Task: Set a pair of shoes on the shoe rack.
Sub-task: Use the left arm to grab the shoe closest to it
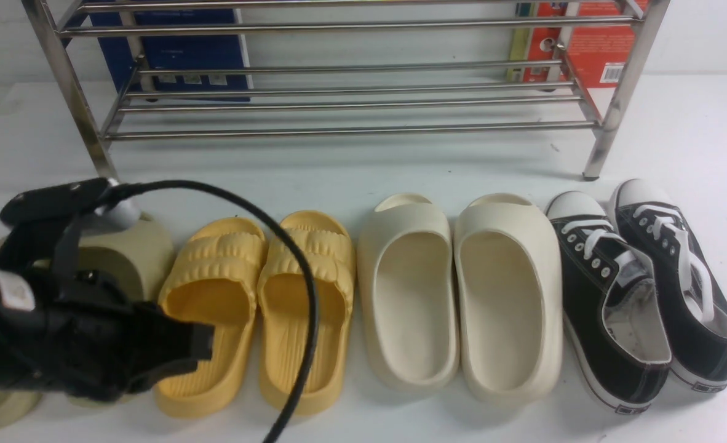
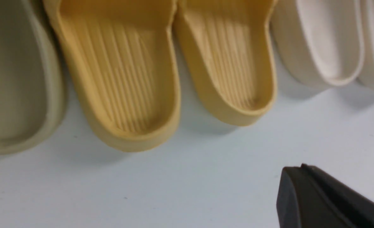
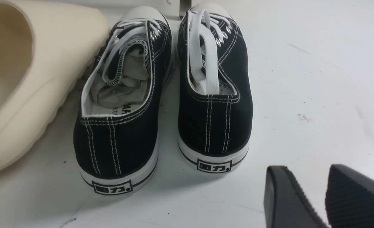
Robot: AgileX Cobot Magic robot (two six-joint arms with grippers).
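Yellow foam slides (image 1: 258,289) are set side by side on the white table (image 1: 363,178) at lower left of centre. Their toes are turned toward the stainless-steel shoe rack (image 1: 351,130) across the top of the frame, and they are flanked by khaki slides (image 1: 136,252) and cream slides (image 1: 462,295), with black canvas sneakers (image 1: 640,289) at far right. The left gripper (image 1: 200,341) is seen at lower left, overlapping the left yellow slide's heel, its jaws pressed together with nothing held. The right gripper (image 3: 307,172) is shown only in its wrist view, with jaws slightly parted, nothing between them, and the sneakers' heels nearby.
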